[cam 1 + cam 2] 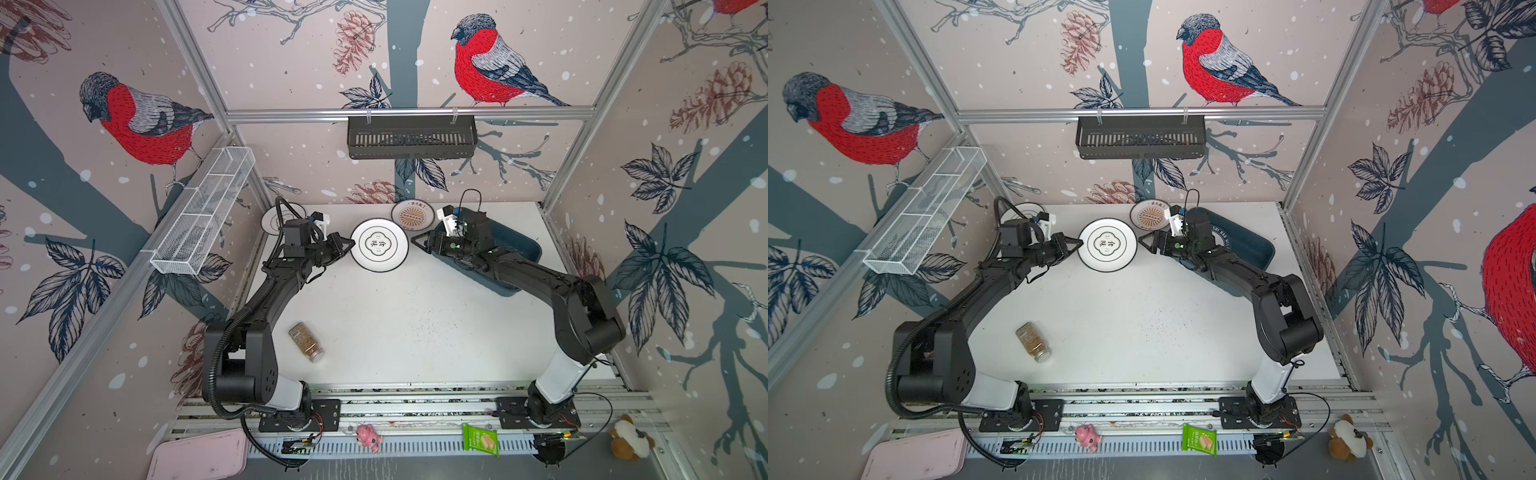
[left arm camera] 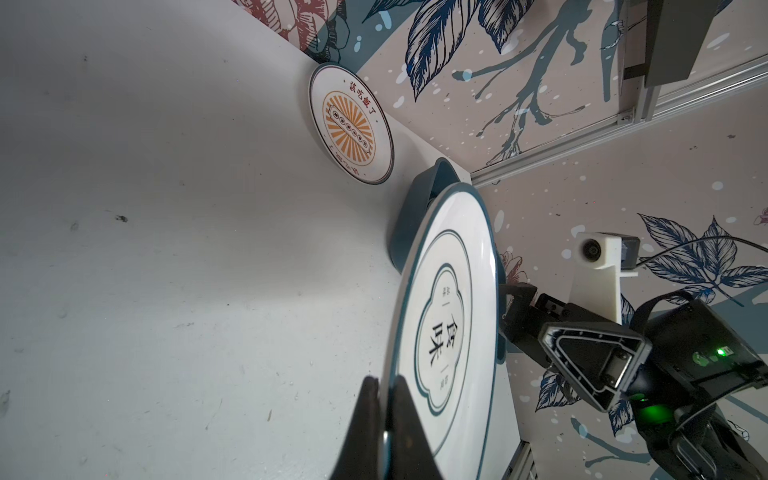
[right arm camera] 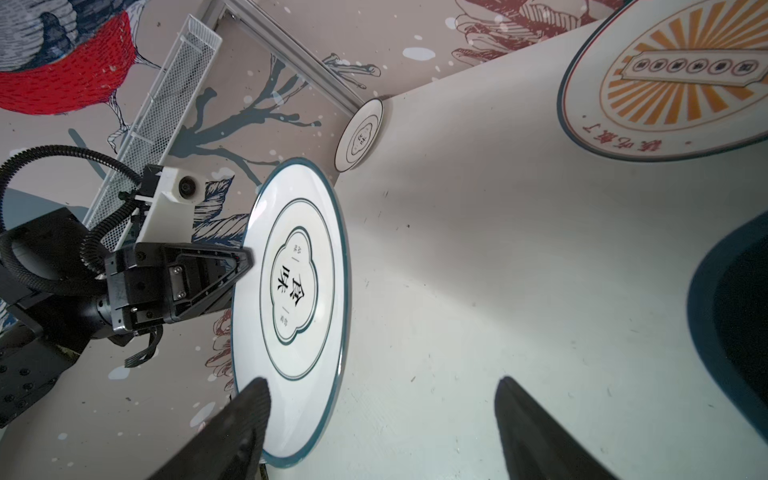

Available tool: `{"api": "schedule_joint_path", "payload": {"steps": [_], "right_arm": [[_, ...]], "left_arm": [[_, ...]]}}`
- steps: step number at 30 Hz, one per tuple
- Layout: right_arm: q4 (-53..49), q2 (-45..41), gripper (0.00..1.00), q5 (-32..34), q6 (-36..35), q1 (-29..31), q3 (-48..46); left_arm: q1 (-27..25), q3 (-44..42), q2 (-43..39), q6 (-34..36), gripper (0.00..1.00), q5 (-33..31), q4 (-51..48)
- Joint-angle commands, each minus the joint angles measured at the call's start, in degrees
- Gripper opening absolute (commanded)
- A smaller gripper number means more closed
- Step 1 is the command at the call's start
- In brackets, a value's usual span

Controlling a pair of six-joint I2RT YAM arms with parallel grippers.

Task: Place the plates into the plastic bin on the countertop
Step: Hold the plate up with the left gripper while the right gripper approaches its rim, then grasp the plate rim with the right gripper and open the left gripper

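Observation:
A white plate with a cloud-outline centre (image 1: 379,245) (image 1: 1108,245) hangs level above the countertop (image 1: 415,324). My left gripper (image 1: 351,248) (image 2: 384,384) is shut on its left rim. My right gripper (image 1: 415,241) (image 3: 381,384) is open at the opposite rim, and this plate's (image 3: 295,299) edge sits just outside its spread fingers. An orange sunburst plate (image 1: 412,215) (image 2: 351,124) lies at the back. Another plate (image 1: 272,218) (image 3: 359,135) lies back left, partly behind the left arm. The teal plastic bin (image 1: 523,245) (image 1: 1246,245) stands back right, mostly under the right arm.
A spice jar (image 1: 306,341) lies on its side at front left. A black slotted basket (image 1: 411,137) hangs on the back rail and a white wire basket (image 1: 203,208) on the left rail. A pink tray (image 1: 199,455), small toys and a green snack packet (image 1: 480,444) sit past the front edge.

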Motion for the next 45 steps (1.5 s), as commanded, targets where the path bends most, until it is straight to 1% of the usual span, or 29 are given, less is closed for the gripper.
{"api": "schedule_joint_path", "payload": {"steps": [1, 7, 12, 16, 18, 22, 27, 34, 36, 38, 43, 45], "right_arm": [[-2.68, 1.24, 0.80, -0.90, -2.25, 0.73, 2.41], [-3.87, 2.81, 0.68, -1.49, -2.91, 2.15, 4.17], [-4.12, 3.74, 0.56, -0.47, -2.29, 3.26, 4.47], [-3.96, 4.08, 0.46, -0.41, -1.70, 3.54, 4.46], [-3.62, 4.32, 0.38, -0.39, -0.75, 3.51, 4.38], [-2.18, 4.98, 0.29, -1.19, 1.43, 3.57, 4.21], [-1.51, 5.63, 0.16, -2.35, 2.11, 3.52, 4.18], [-1.24, 5.38, 0.05, -3.02, 2.01, 3.56, 3.97], [-1.24, 5.26, 0.04, -3.00, 2.02, 3.54, 4.02], [-1.24, 5.16, 0.04, -2.98, 2.01, 3.57, 3.95], [-0.90, 4.83, 0.03, -2.94, 2.67, 3.21, 3.99], [-0.84, 4.68, 0.03, -2.81, 3.05, 2.88, 3.96]], "left_arm": [[0.13, 0.14, -0.01, 0.37, 0.00, 2.37, 2.74], [0.16, 0.14, 0.47, 0.43, 0.00, 2.17, 2.59], [0.18, 0.14, 0.61, 0.31, 0.00, 2.34, 2.82], [0.16, 0.14, 0.57, 0.21, 0.00, 2.42, 2.86], [0.22, 0.14, 0.57, 0.13, 0.00, 2.51, 2.93], [0.24, 0.14, 0.57, 0.18, 0.00, 2.51, 2.94], [0.26, 0.14, 0.39, 0.27, 0.00, 2.56, 2.94], [0.28, 0.14, 0.46, 0.51, 0.03, 2.25, 2.78], [0.23, 0.14, 0.54, 0.48, 0.06, 2.18, 2.69], [0.25, 0.14, 0.48, 0.47, 0.13, 2.16, 2.81], [0.26, 0.14, -0.31, 1.09, 0.41, 1.01, 2.42], [0.24, 0.14, -0.78, 1.40, 0.55, -0.10, 2.06]]}}
